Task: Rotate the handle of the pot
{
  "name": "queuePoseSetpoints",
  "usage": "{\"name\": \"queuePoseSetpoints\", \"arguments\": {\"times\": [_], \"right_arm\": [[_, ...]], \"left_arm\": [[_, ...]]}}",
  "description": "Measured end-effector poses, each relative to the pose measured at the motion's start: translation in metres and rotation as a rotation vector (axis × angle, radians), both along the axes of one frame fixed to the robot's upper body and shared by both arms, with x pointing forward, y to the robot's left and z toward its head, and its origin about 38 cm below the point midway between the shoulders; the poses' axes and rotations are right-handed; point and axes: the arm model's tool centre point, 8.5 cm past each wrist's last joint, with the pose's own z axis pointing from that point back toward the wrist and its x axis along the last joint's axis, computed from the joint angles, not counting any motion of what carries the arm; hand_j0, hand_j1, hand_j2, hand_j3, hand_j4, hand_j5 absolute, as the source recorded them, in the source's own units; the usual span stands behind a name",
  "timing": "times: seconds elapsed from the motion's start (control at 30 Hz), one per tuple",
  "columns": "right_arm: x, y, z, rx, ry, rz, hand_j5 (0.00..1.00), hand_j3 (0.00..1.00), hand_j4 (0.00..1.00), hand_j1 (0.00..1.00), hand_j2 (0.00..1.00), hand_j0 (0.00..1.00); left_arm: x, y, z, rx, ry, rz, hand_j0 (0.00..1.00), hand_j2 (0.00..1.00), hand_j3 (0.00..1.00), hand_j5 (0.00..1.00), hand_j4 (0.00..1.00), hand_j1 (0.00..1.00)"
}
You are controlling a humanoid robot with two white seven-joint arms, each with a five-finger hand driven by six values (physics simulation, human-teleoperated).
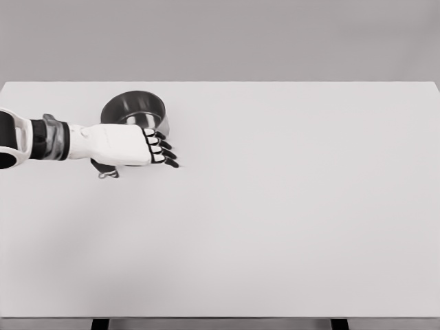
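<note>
**Left hand over the pot handle, grip unconfirmed**

Head view: We see the risk first. Our left hand [127, 144] lies across the spot where the handle [105, 168] leaves the pot [135, 110], and the palm hides almost all of it; only the dark tip with its small ring pokes out below the wrist. If we sweep now without a firm hold, we judge that the fingers could slide off the handle and leave the pot unturned. A push landing on the pot wall instead of the handle would shove the pot across the table [289, 227] rather than spin it. A light metal pot on a smooth top will likely skid easily, and it sits near the far left part of the table, so a hard push could carry it toward the edge.

The pot stands upright in the far left part of the table, just behind the hand and touching it in the picture. The handle runs from the pot toward us and to the left, passing beneath the palm. The fingers [163, 148] stretch out to the right, loosely bent; we cannot tell whether they hold anything. Our right arm is out of sight.
</note>
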Motion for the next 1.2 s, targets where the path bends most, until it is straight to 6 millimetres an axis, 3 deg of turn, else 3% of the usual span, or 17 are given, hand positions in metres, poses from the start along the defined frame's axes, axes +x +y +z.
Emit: {"name": "queuePoseSetpoints", "arguments": {"times": [0.7, 1.2], "right_arm": [[0.000, 0.000, 0.000, 0.000, 0.000, 0.000, 1.00, 1.00, 1.00, 1.00, 1.00, 1.00], [0.000, 0.000, 0.000, 0.000, 0.000, 0.000, 1.00, 1.00, 1.00, 1.00, 1.00, 1.00]], "left_arm": [[0.037, 0.073, -0.011, 0.011, 0.026, 0.246, 1.00, 1.00, 1.00, 1.00, 1.00, 1.00], [0.058, 0.125, -0.004, -0.088, -0.013, 0.424, 1.00, 1.00, 1.00, 1.00, 1.00, 1.00]]}}
